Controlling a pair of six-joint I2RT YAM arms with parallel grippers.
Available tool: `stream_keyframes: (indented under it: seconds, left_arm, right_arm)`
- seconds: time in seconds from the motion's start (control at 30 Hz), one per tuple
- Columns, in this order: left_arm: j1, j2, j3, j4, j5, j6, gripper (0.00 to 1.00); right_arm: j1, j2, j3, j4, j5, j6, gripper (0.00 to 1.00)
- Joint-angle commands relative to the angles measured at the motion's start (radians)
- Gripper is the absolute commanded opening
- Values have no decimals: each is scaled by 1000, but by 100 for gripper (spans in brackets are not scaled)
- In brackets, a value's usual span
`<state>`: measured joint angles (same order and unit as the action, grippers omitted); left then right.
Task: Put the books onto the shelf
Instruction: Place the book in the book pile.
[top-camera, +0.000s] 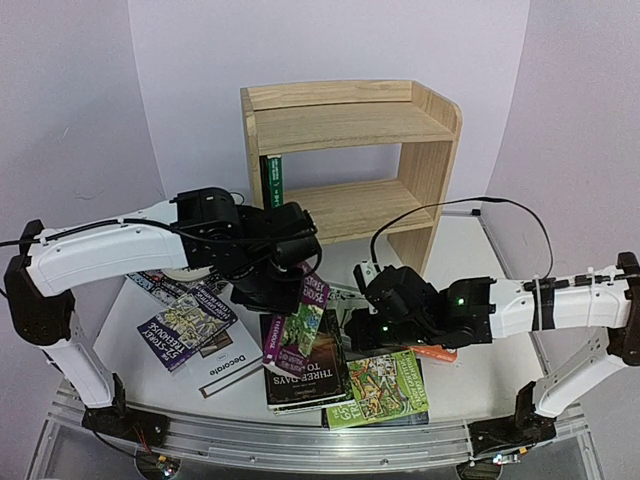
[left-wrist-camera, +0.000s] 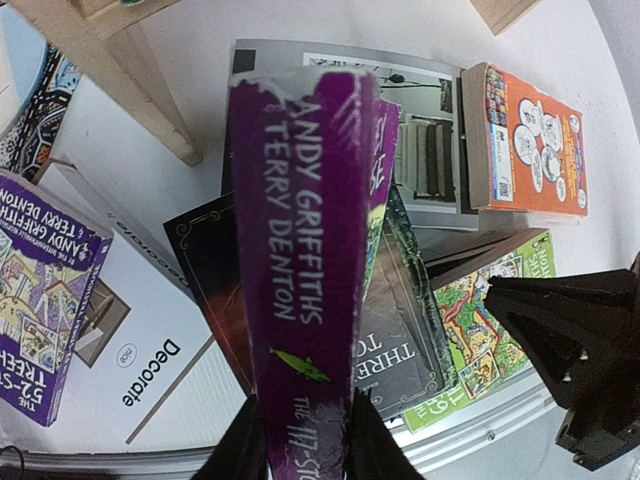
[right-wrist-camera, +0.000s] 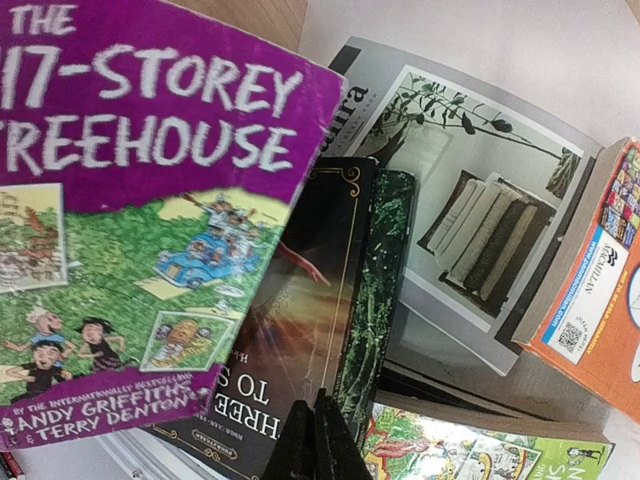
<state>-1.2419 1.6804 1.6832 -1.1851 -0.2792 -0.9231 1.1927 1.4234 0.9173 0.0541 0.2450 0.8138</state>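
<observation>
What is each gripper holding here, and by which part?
The left gripper pinches the purple book across its spine edge, at one end. The right gripper is shut on nothing.

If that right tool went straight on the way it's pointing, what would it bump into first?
Probably the dark gold-bordered book just ahead of the right tool; depth is unclear.

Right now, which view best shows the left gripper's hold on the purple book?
Left wrist: the left gripper pinches the purple book by its spine. Top external shows it tilted, the grip hidden; right wrist shows only its cover.
</observation>
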Motion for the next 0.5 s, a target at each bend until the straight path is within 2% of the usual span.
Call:
stream_keyframes:
  seconds: [0.0,0.1,0.17,0.33,0.47]
  left_arm:
    - [2,38,87,42,56,36,39]
    - [1,61,97,55,84,40,51]
    - [2,60,84,80,97,39,56]
    - [21,10,-2,221,189,53,57]
    - [49,-46,-106,346,264,56,57]
  right_arm:
    - [2,16,21,0,-27,5,6]
    - [2,30,31,6,-29,4,9]
    - [2,42,37,7,-33,5,10]
    - [0,54,29,9,-31,30,10]
    - [-7,-1,0,7,-4,40,12]
